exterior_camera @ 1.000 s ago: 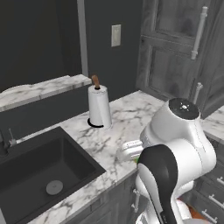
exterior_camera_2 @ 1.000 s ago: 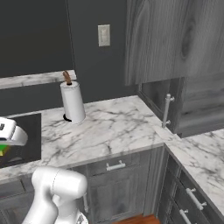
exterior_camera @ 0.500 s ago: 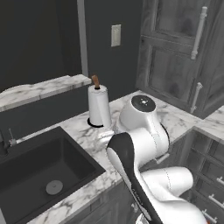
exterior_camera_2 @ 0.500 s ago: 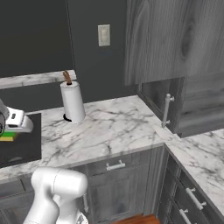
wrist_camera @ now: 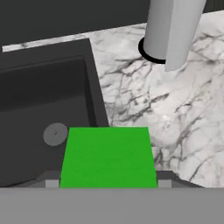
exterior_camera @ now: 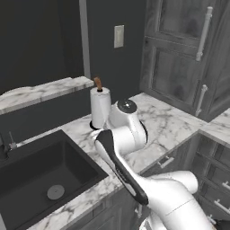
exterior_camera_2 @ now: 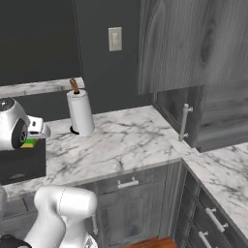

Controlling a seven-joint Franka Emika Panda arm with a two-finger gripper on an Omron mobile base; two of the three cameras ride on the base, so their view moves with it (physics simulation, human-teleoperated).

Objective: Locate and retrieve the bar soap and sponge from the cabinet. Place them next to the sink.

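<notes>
The green sponge [wrist_camera: 108,156] sits flat between my fingertips, and my gripper [wrist_camera: 108,183] is shut on it. It hangs above the right rim of the dark sink [wrist_camera: 43,96], partly over the basin and partly over the marble beside it. The round silver drain [wrist_camera: 55,134] shows just left of the sponge. In the right base view the hand [exterior_camera_2: 36,128] is at the far left with a sliver of the sponge [exterior_camera_2: 29,144] under it. The sink [exterior_camera: 40,170] lies left of my arm. The bar soap and the open cabinet are out of view.
A paper towel roll [exterior_camera: 99,108] [wrist_camera: 170,30] stands upright on the white marble counter [exterior_camera_2: 121,140] behind and right of the sink's corner. A raised marble ledge [exterior_camera: 40,92] runs behind the sink. Tall dark cabinets [exterior_camera: 179,54] stand at the right.
The arm has swung left across the counter, carrying the sponge from in front of the base to the sink's right rim. The base has not moved.
</notes>
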